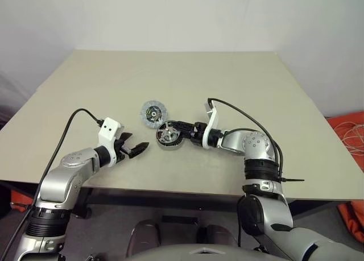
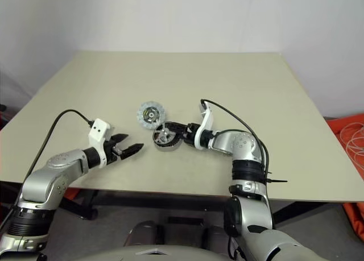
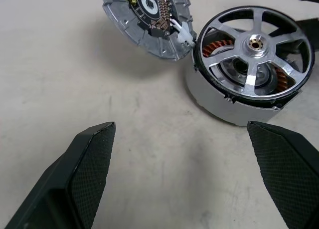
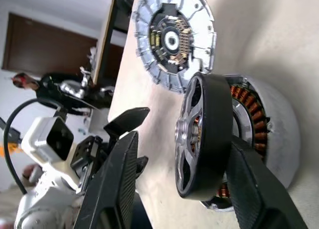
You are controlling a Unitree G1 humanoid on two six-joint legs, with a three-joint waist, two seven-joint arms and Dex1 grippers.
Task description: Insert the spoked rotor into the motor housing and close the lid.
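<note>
On the table [image 1: 273, 102], spoked rotor [image 3: 254, 52] sits tilted in motor housing [image 3: 219, 107]; both tools spread, right tool [image 4: 182, 181] flanking it.

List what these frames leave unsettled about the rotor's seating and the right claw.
- Spoked rotor in the motor housing: it sits tilted in the right wrist view; how deep it sits is hidden by its rim.
- Right claw: too small in the head views to tell contact.
- Lid: cut off by the left wrist view's edge.

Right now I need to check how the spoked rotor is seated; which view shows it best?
Left wrist view: the spoked rotor appears face-on, spokes over copper windings. Right wrist view shows its rim edge-on; eye views show it small.
</note>
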